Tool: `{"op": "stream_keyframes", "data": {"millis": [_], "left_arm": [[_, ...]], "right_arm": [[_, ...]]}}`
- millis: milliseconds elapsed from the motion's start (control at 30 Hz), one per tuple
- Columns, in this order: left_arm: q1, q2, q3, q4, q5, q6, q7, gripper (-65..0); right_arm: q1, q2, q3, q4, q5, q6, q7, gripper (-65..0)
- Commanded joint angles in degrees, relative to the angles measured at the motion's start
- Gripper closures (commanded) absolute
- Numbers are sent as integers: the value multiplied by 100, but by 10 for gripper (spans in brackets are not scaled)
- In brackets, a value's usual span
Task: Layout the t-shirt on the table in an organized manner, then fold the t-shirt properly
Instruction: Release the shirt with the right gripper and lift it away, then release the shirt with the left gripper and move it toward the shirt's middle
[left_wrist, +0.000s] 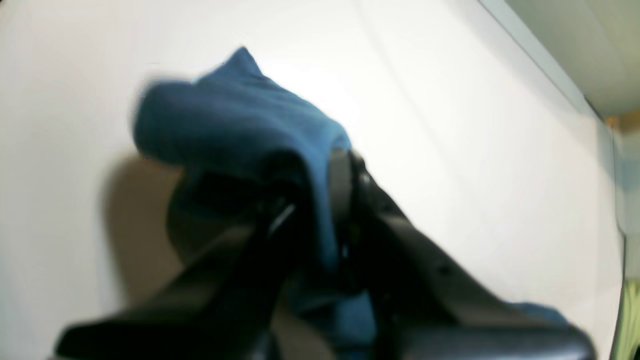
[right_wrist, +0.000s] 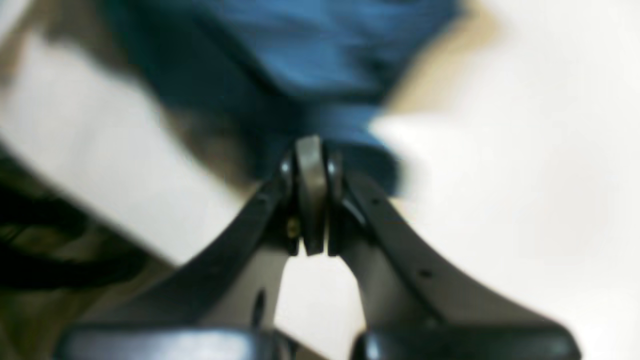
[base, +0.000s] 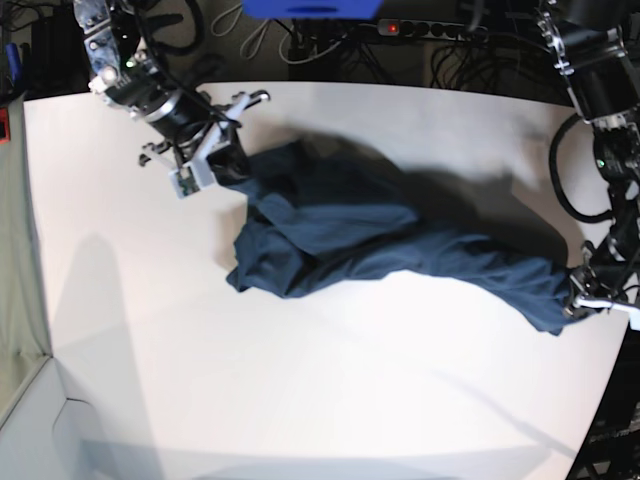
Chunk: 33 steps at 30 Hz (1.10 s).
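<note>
Smooth matte white table (base: 300, 400), curved at its edge, cables along the dark 12 o'clock side. Rumpled navy t-shirt (base: 340, 235) stretched from 10 to 4 o'clock. Left gripper (base: 578, 300) and right gripper (base: 228, 165) both clenched on cloth.

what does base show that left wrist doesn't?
Only base: the whole t-shirt stretched, rumpled, between both arms; the right pincer at its far end; cables beyond the table.

Only left wrist: a close view of the left pincer shut on a blue cloth fold, which is draped over its fingers.

Both: navy cloth, white tabletop, the left pincer gripping the shirt.
</note>
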Motion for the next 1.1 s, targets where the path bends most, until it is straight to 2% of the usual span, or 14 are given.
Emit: {"op": "stream_keyframes", "data": {"millis": [0,100,267,500,567,700,767,867,933,1067], "left_arm": [[-128,-129,-40,49,-54,-12,-106,-2],[-75,-93,-40,-12,-54,-12,-106,-3],[338,82,-40,-126,-36,-12,-115,-4],[777,135,-40,-293,-72,-12,-97,-4],[839,135,-40,-249,-72,-12,-97,-5],[927,109,-40,-223,-80,-12,-89,-13],[927,109,-40,-223,-80,-12,-71,-71],[883,109,-58,-223,-80,-12,281,-231],[883,135,-287,-223,-80,-12,421,-309],[874,188,-744,-47,-300,-21,518,-411]], "right_arm": [[-7,84,59,109,37,28,103,0],[-156,180,50,100,37,72,111,0],[-288,-39,-29,65,2,846,67,0],[99,-312,-38,-58,-7,881,41,0],[213,-338,-38,-58,-7,881,-152,-2],[477,-409,-108,-58,2,881,-785,-119],[529,-417,-125,-58,2,881,-873,-187],[521,-417,-134,-58,2,881,-856,-239],[521,-417,-134,-58,2,881,-856,-239],[521,-400,-134,-58,2,890,-856,-239]]}}
